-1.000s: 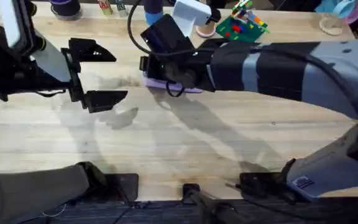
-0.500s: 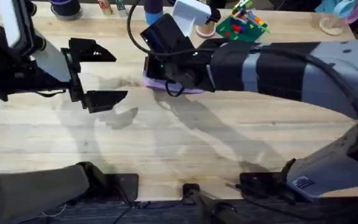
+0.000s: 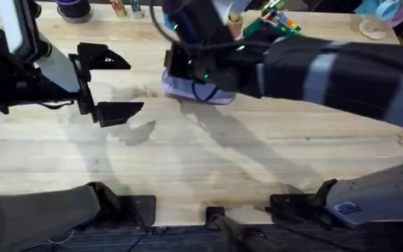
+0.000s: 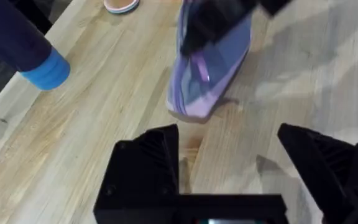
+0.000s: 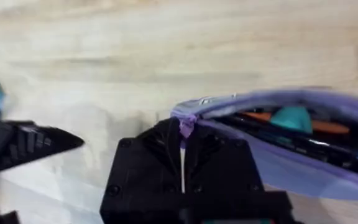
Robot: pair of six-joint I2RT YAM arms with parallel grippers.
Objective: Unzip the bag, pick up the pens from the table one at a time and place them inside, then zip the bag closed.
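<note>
Right tool (image 3: 187,70) is down over the lavender pencil pouch (image 3: 198,89) at the far middle of the desk (image 3: 257,161), its arm stretched across from the lower right. From its wrist camera the black fingers (image 5: 182,165) are pinched together on the purple zipper end (image 5: 186,127) of the pouch (image 5: 291,165), and the mouth beside them gapes, with orange and teal shapes inside. Left tool (image 3: 107,84) hovers off to that pouch's left, well apart, jaws spread wide and gripping nothing. Its own view has the pouch (image 4: 207,74) lying just ahead of its fingers (image 4: 148,168), with a blue cylinder (image 4: 45,68) off to one side.
</note>
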